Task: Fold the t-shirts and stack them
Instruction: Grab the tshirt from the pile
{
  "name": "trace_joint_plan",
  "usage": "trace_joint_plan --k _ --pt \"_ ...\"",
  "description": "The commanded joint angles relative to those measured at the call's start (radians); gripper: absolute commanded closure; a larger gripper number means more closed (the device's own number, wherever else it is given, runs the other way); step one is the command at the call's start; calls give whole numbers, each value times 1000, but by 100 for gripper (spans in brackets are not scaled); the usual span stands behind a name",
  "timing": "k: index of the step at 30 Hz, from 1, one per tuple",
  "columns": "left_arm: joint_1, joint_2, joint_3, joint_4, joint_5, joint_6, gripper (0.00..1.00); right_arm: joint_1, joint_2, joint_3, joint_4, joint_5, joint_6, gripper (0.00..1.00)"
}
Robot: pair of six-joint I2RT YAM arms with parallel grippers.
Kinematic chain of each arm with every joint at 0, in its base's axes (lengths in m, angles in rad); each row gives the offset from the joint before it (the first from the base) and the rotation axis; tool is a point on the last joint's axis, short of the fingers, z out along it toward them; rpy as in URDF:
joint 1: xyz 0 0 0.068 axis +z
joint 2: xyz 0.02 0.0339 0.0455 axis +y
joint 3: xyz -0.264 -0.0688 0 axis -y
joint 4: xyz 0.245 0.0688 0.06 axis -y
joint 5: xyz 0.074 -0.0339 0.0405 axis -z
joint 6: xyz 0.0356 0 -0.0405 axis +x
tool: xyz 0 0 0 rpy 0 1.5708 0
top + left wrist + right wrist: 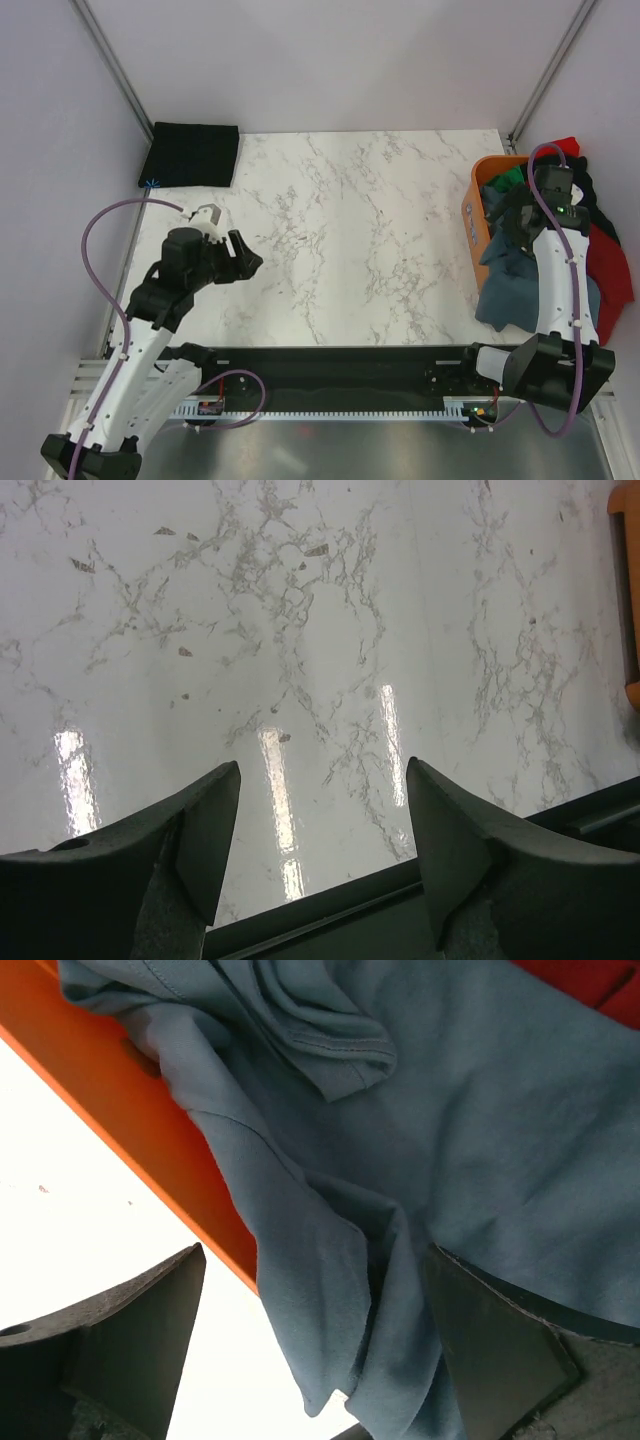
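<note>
Shirt: the blue-grey shirt (500,292) hangs over the rim of the orange basket (477,222) at the right edge of the counter (350,230). One part is inside and the other falls toward the near right corner.
Other clothes: a red shirt (612,262) and a green shirt (511,180) are in the same basket. A black folded cloth (190,155) lies at the far left corner.
Right gripper (517,222): it hovers above the blue-grey shirt, fingers apart, pinching nothing.
Left gripper (246,257): it is over bare counter near the left edge, fingers apart and empty.
Handling: I judge the shirt soft, light and limp. It is not fragile, but it can drag its neighbours or catch on the rim.
Where to hold: the thick fold running between the right fingers looks best. Pinch several layers there, then lift straight up.
</note>
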Motion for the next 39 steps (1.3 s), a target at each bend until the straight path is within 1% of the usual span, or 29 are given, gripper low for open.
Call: trace_joint_plan --k 1,6,9,12,14,15,16,18,19,20,21,23,24,25,26,27,28,29,30,31,32,33,34,35,36,37,38,39 --pt "-3 -34 9 33 -6 -11 24 -6 -16 -1 27 18 3 2" --pt "-5 -6 9 36 13 -10 25 -14 -10 -15 39 24 8 2" --pt "-5 -6 11 35 13 -8 26 -21 -4 -41 59 21 18 4" --pt "-5 -18 8 35 7 -11 26 -26 -4 -91 103 21 24 8" --pt "-5 -29 8 36 1 -13 26 -26 5 -118 124 -8 20 14" --pt "-5 -32 6 35 -1 -13 26 -26 19 -139 134 -22 17 19" --pt "-5 -35 8 36 -3 -13 26 -26 25 -144 139 -29 14 34" --pt "-5 -40 8 35 -7 -13 26 -26 22 -144 145 -37 12 56" --pt "-5 -38 6 35 -6 -14 26 -26 14 -133 145 -37 12 78" --pt "-5 -43 8 35 -7 -11 26 -26 7 -118 145 -33 12 89" --pt "-5 -43 6 35 -6 -14 26 -26 -10 -68 142 -34 12 98" --pt "-5 -44 6 35 -7 -14 26 -26 -25 11 131 -51 12 100" --pt "-5 -44 6 35 -9 -14 26 -23 -41 101 134 -98 14 100" --pt "-5 -46 6 36 -9 -14 26 -15 -45 153 139 -117 17 100" --pt "-5 -44 8 35 -9 -14 26 -8 -50 265 144 -149 23 100" --pt "-5 -43 8 36 -9 -14 26 2 -49 327 165 -231 35 100" --pt "-5 -43 6 36 -10 -14 26 40 -46 391 180 -273 44 100" --pt "-3 -44 8 35 -12 -14 26 63 -32 518 200 -336 55 100" --pt "-3 -46 8 35 -12 -14 26 87 -26 580 269 -402 70 100" --pt "-3 -49 6 35 -12 -14 26 145 -16 636 316 -537 140 100" --pt "-3 -51 6 36 -13 -16 26 173 -9 690 367 -598 185 100" --pt "-3 -52 6 36 -13 -14 26 199 22 808 459 -641 231 100" --pt "-3 -52 5 38 -15 -14 26 238 42 870 496 -728 324 100" --pt "-3 -52 5 36 -16 -16 26 240 77 973 539 -779 366 100" --pt "-3 -52 6 36 -18 -16 26 238 88 1002 664 -840 418 100" --pt "-3 -51 5 36 -16 -14 26 238 91 1004 767 -943 473 100" --pt "-3 -51 6 36 -19 -16 26 238 80 940 885 -991 623 100" --pt "-3 -52 6 35 -21 -16 26 238 74 895 1105 -1017 683 100"
